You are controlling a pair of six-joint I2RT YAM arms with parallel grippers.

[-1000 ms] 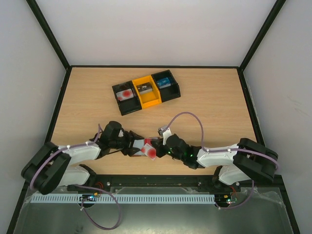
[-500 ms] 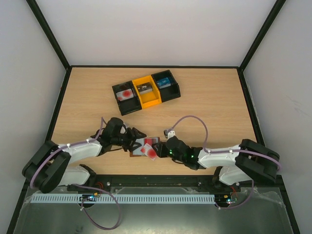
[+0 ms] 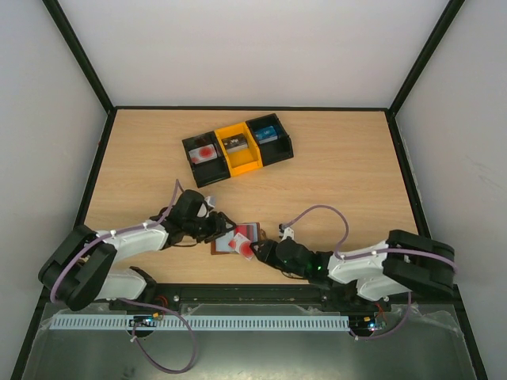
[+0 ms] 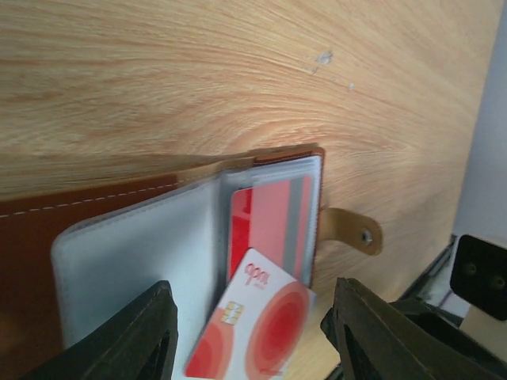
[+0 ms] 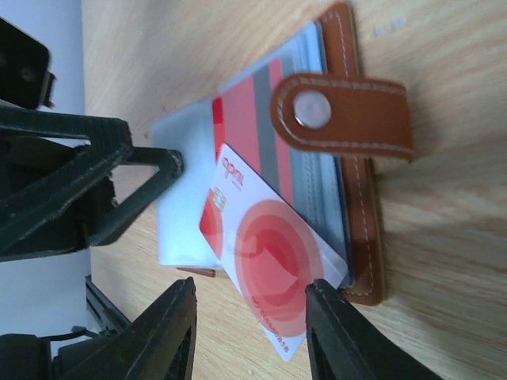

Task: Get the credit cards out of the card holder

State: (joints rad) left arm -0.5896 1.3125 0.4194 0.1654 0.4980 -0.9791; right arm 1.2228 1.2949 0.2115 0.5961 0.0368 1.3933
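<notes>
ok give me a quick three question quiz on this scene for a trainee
1. True or false: the card holder is folded shut.
2. Which card shows between the fingers of the right gripper in its wrist view? A: a green card. B: the whitish card with a red round mark. C: a black card.
3. Fill in: the middle compartment of the tray is ____.
Key: 1 false, it lies open; 2 B; 3 yellow.
</notes>
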